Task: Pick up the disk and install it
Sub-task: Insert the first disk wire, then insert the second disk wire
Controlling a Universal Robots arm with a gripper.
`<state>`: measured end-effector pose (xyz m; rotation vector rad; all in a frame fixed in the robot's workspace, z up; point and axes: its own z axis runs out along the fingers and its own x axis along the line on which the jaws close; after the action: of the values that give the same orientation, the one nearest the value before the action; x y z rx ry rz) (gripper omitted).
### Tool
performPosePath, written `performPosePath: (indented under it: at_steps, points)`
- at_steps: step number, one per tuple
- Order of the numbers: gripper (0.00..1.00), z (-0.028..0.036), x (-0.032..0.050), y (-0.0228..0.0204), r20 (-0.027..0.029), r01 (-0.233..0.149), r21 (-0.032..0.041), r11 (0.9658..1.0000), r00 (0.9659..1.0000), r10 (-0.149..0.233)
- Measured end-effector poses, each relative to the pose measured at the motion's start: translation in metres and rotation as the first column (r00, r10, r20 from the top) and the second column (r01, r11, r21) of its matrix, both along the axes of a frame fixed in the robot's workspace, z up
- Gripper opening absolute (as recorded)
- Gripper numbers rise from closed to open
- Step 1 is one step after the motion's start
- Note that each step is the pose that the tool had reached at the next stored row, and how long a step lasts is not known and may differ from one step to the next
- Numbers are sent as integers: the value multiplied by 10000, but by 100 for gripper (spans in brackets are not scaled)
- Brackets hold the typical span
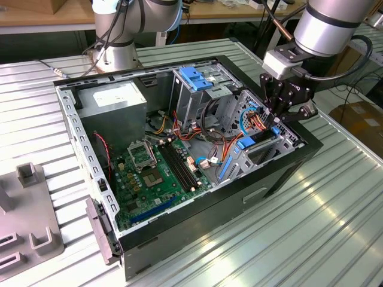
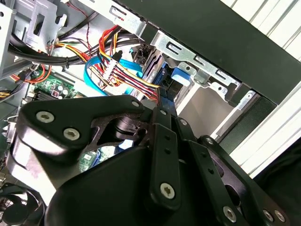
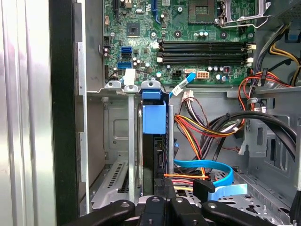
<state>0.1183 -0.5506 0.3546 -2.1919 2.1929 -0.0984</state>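
**What stays out of sight**

The gripper's (image 1: 286, 106) fingertips show above the drive bay, but their spread cannot be told. The disk (image 3: 155, 155) below it shows only a thin edge in its slot, its label hidden. The arm (image 1: 335, 24) above is cut off by the edge.

Crowded around the drive bay (image 3: 120, 141): coloured cables (image 3: 207, 127) and blue ribbon (image 3: 211, 169) just beside the disk (image 3: 154, 117). Open above motherboard (image 1: 152, 173); blocked by case wall (image 3: 63, 113) opposite.
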Motion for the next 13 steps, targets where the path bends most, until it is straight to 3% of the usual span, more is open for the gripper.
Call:
performPosePath:
  at_steps: [13]
  points:
    - [10,0,0,0,0,0,2,10000,10000,0]
